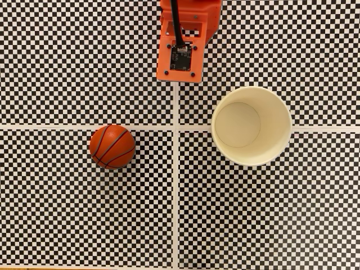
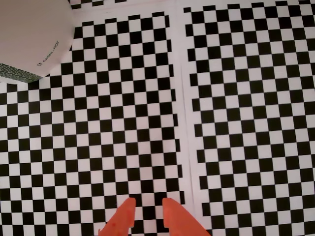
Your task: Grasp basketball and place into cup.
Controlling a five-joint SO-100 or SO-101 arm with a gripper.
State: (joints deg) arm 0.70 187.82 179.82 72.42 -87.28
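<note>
Checkerboard sheets in black and white cover the tabletop [image 1: 67, 225], split by thin white seams that cross near the middle of the fixed view.

Basketball [image 1: 112, 147]: seen in the fixed view, resting on the tabletop left of the vertical seam and just below the horizontal one. Orange-red, thin black curved lines. Nothing is touching it.

Cup [image 1: 251, 125]: upright, cream-white, mouth open toward the camera, flat bottom visible inside and nothing in it. It is placed right of the vertical seam, across the horizontal seam. Ball and cup are well apart, 1 on each side of the vertical seam. In the wrist view the cup [image 2: 30, 37] is seen at the top-left corner as a pale outer wall with small printed text and a dark patterned band at its lower edge.

Arm [image 1: 183, 39]: orange housing at the top centre of the fixed view, a black cable and a small circuit board visible on it. It is positioned above the seam crossing, clear of both ball and cup.

Fingers [image 2: 147, 211]: 2 orange tips are seen at the bottom edge of the wrist view, slightly parted with a narrow gap, released, nothing between them. Bare checkerboard is seen beneath and ahead of them.
</note>
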